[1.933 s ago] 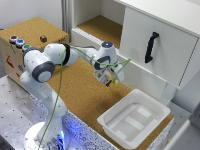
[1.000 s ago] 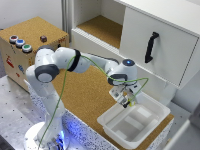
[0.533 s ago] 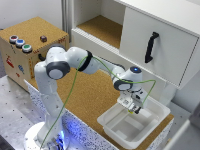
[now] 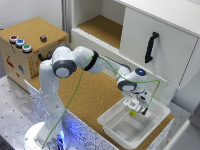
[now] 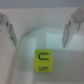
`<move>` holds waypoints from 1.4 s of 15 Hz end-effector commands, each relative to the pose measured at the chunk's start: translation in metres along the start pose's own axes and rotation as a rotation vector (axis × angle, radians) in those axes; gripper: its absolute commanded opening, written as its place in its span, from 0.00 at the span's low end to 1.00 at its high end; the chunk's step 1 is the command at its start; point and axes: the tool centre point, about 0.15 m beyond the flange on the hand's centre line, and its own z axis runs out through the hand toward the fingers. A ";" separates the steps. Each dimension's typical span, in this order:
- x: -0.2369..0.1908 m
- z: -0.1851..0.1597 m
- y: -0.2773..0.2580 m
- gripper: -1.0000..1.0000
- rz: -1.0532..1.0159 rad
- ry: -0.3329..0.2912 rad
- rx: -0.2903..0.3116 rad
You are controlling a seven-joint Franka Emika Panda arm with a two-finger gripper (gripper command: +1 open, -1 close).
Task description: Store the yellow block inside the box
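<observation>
The yellow block (image 4: 132,113) is a tiny bright cube just under my gripper (image 4: 135,106), inside the outline of the white box (image 4: 108,120). In the wrist view the block (image 5: 43,59) shows a dark mark on its top face and sits apart from both fingers. My gripper (image 5: 41,36) is open there, with its jaws spread wide to either side of the block and touching nothing. The box floor (image 5: 67,70) fills the picture around the block. I cannot tell whether the block rests on the floor or is just above it.
A cork-topped wooden box with coloured buttons (image 4: 30,46) stands at the exterior view's left. A big white cabinet with a black handle (image 4: 151,47) stands behind the tray. The tray sits on a cork-covered table (image 4: 90,95) near its front corner.
The arm swung from over the cork table toward the exterior view's right and came down over the white box. The block now sits free below the spread jaws.
</observation>
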 end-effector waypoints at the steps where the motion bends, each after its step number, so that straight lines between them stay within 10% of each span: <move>1: 0.006 -0.092 -0.048 1.00 -0.016 0.140 0.013; 9: 0.029 -0.169 -0.130 1.00 -0.112 0.234 0.034; 21: 0.075 -0.142 -0.391 1.00 -0.537 0.102 0.236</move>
